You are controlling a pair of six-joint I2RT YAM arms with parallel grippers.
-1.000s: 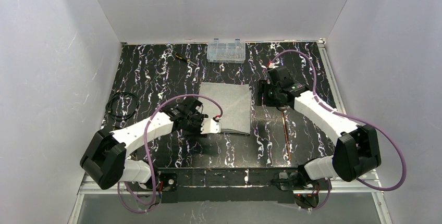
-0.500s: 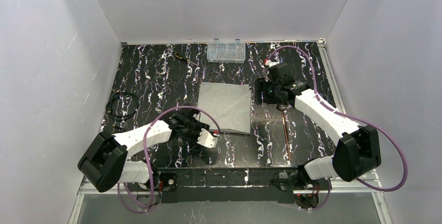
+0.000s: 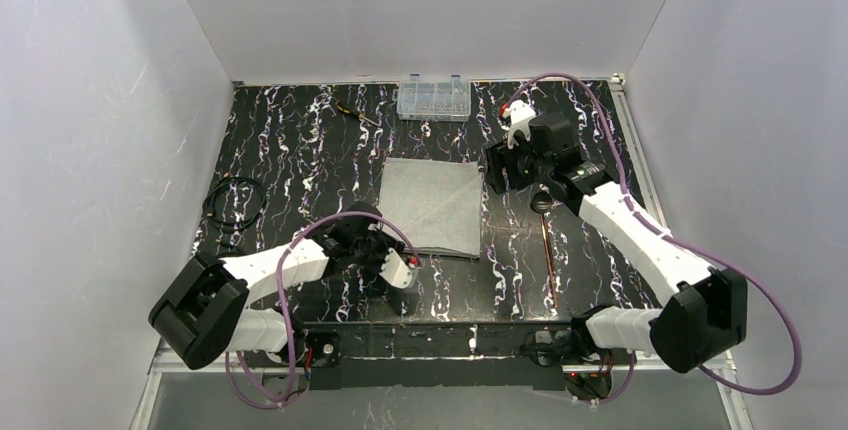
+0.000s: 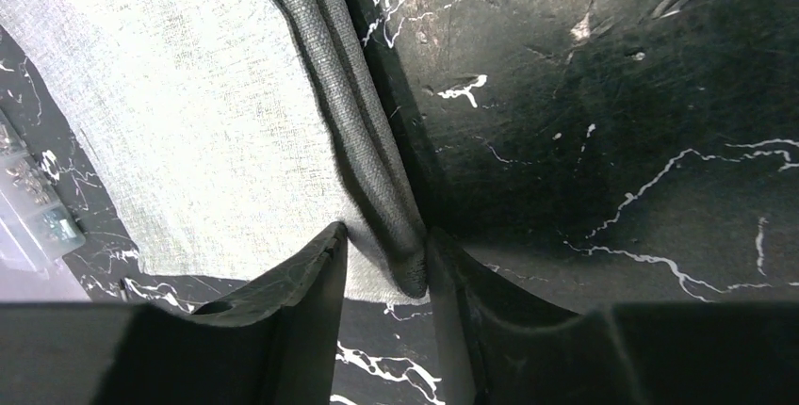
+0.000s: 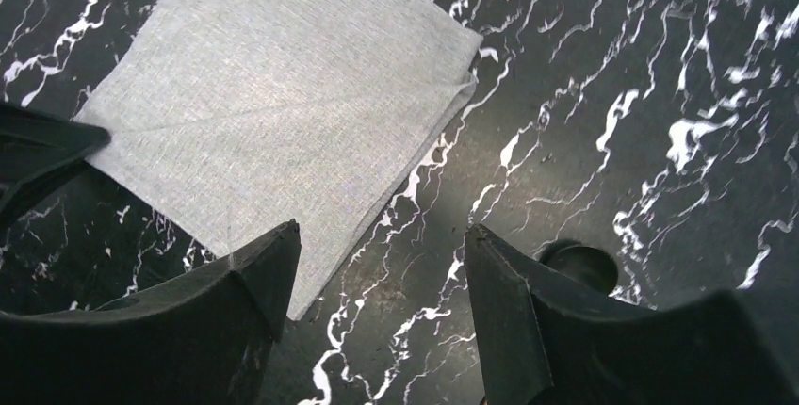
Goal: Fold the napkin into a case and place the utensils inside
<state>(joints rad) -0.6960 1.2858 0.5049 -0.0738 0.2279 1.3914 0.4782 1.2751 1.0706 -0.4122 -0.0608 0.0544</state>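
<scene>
The napkin (image 3: 432, 205) lies flat mid-table as a folded light-grey rectangle. My left gripper (image 3: 405, 272) sits low at its near left corner. In the left wrist view the napkin's (image 4: 198, 122) thick folded edge runs down between the fingertips, and the gripper (image 4: 386, 245) stands partly open around that corner. My right gripper (image 3: 497, 174) hovers open beside the napkin's far right edge. Its wrist view shows the gripper (image 5: 382, 245) over bare table, the napkin (image 5: 283, 113) to its left. The thin copper utensils (image 3: 547, 250) lie right of the napkin, with the dark spoon head (image 5: 579, 264) by the right finger.
A clear plastic compartment box (image 3: 433, 97) stands at the back edge, with a short screwdriver (image 3: 355, 113) to its left. A black cable coil (image 3: 235, 202) lies at the far left. White walls close in three sides.
My left gripper has drawn back toward the near edge, from on the napkin's near left corner to around its folded edge. The right gripper has lifted and shifted slightly toward the back. The napkin has not moved.
</scene>
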